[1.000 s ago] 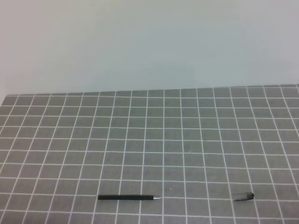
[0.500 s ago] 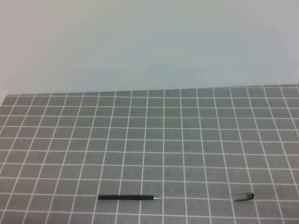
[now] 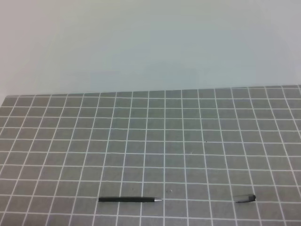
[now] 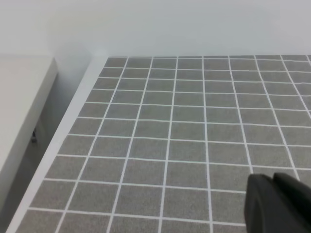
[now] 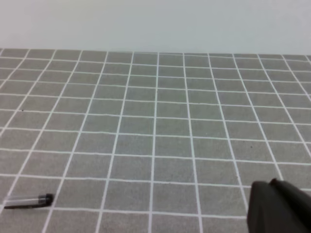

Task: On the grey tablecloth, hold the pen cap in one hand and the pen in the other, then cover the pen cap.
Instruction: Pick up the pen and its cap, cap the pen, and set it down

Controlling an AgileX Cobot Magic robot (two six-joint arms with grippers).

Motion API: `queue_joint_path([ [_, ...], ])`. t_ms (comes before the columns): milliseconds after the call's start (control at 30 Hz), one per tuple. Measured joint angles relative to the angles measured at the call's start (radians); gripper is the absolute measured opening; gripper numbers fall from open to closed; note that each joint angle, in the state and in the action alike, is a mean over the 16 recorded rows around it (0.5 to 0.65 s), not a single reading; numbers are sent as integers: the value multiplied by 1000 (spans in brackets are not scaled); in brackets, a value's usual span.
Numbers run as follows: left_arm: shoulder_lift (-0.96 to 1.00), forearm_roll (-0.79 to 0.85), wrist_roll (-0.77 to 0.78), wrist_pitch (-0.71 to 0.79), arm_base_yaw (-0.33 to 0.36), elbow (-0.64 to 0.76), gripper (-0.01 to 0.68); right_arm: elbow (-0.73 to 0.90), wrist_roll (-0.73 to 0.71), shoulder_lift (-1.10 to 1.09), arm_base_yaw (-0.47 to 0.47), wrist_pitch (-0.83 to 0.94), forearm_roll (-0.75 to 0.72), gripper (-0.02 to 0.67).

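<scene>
Two black things lie on the grey tablecloth [image 3: 188, 141]; the pen [image 3: 129, 199] sits near the front, well apart from the pen cap [image 3: 245, 198]; left gripper [image 4: 279, 204] and right gripper [image 5: 277, 206] are both closed tight, holding nothing.

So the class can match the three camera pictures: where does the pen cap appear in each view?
Exterior high: the pen cap lies near the bottom edge, right of centre, far right of the pen.
Left wrist: not in it.
Right wrist: bottom left corner.
Shared landmark: the grey tablecloth with its white grid meeting the pale wall at the far edge.
</scene>
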Motion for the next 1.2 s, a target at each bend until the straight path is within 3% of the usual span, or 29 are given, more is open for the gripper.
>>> queue_joint_path([
  [1200, 0, 0, 0, 0, -50, 0, -3, 0, 0, 0, 0, 4, 0, -1],
])
